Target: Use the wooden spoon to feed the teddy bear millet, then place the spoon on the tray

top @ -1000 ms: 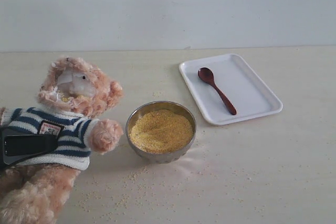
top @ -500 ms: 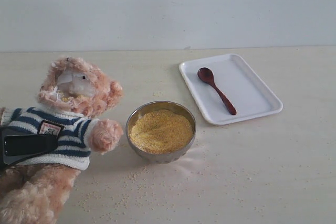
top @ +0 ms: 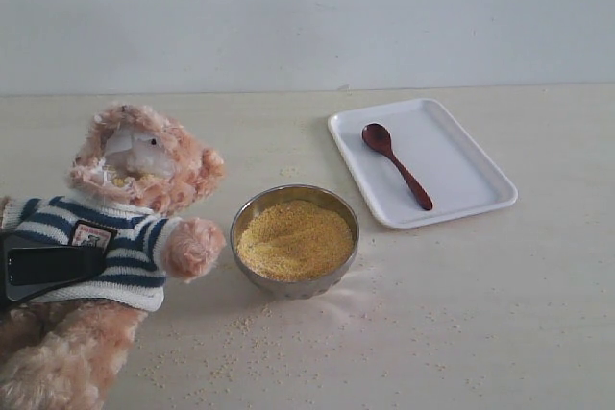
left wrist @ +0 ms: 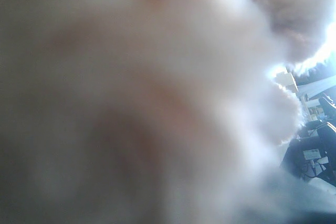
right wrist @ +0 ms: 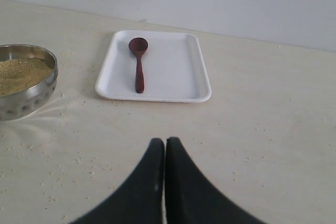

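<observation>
Left pincer (top: 53, 264) clamps the bear (top: 144, 170) across its striped shirt, fur filling its wrist view, while the right pincer (right wrist: 165, 141) hangs closed and empty over the worktop (right wrist: 273, 129). Spoon (top: 396, 165) lies in the tray (top: 471, 189), scoop at the far end, well apart from both pincers. Millet (top: 293, 237) fills the bowl (top: 298, 287) between bear and tray, with loose grains scattered on the worktop around it.
</observation>
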You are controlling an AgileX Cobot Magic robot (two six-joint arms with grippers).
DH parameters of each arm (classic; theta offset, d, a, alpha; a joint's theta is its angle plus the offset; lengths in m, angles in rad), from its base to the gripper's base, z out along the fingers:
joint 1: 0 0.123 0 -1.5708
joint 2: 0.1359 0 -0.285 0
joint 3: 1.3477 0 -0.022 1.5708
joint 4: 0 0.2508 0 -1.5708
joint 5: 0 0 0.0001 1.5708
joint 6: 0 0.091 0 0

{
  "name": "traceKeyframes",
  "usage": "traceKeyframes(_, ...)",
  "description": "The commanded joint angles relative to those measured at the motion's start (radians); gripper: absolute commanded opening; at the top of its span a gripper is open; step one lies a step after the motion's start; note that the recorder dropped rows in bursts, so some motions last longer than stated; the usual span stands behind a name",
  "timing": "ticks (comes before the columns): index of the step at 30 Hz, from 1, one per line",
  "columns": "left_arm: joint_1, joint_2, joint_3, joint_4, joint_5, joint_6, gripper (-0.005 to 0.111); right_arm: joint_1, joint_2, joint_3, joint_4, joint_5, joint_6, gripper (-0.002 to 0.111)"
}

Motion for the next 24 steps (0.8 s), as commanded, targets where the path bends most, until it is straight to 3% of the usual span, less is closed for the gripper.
traceKeyframes(1,0.003,-0.001,-0.008,-0.009,0.034,0.007,0.005,-0.003,-0.006,0.0,-0.009,-0.008,-0.007,0.0)
traceKeyframes(19,0.003,-0.001,-0.008,-0.028,0.034,-0.008,0.005,-0.003,-0.006,0.0,-0.01,-0.008,-0.008,0.0)
traceKeyframes(24,0.003,-0.001,-0.008,-0.111,0.034,-0.01,0.005,-0.003,-0.006,0.0,-0.01,-0.008,-0.008,0.0)
